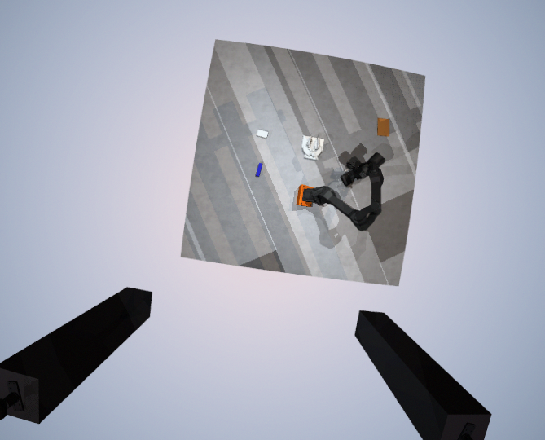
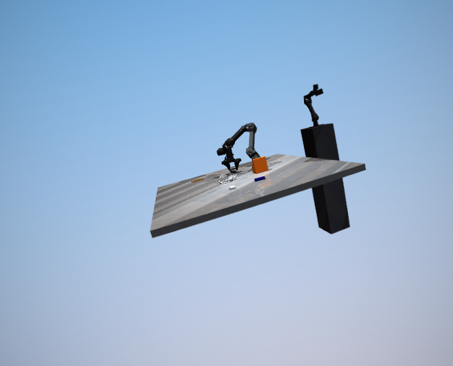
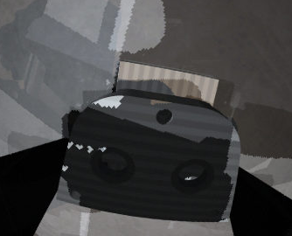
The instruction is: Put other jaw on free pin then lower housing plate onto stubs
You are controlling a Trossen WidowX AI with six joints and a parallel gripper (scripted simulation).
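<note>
A flat housing plate (image 3: 146,198) with two large round holes and smaller ones lies between my fingers, mostly in shadow. My gripper (image 1: 345,179) (image 2: 233,171) (image 3: 151,163) is shut on its two side edges, low over the table. A pale ribbed block (image 3: 168,72) shows just beyond the plate's far edge, partly hidden by it. The white gripper base assembly (image 1: 312,156) (image 2: 226,180) with its curved jaws stands apart from my hand, up and left of it in the top view. The jaws, pins and gear teeth are too small to tell how they sit.
A small white block (image 1: 262,134) (image 2: 232,187), a blue bar (image 1: 259,169) (image 2: 259,178) and a brown-orange block (image 1: 383,127) (image 2: 197,180) lie on the table. The orange mount (image 1: 301,196) (image 2: 260,165) stands at my arm's base. Another arm stands on a black pillar (image 2: 320,142) beyond the table.
</note>
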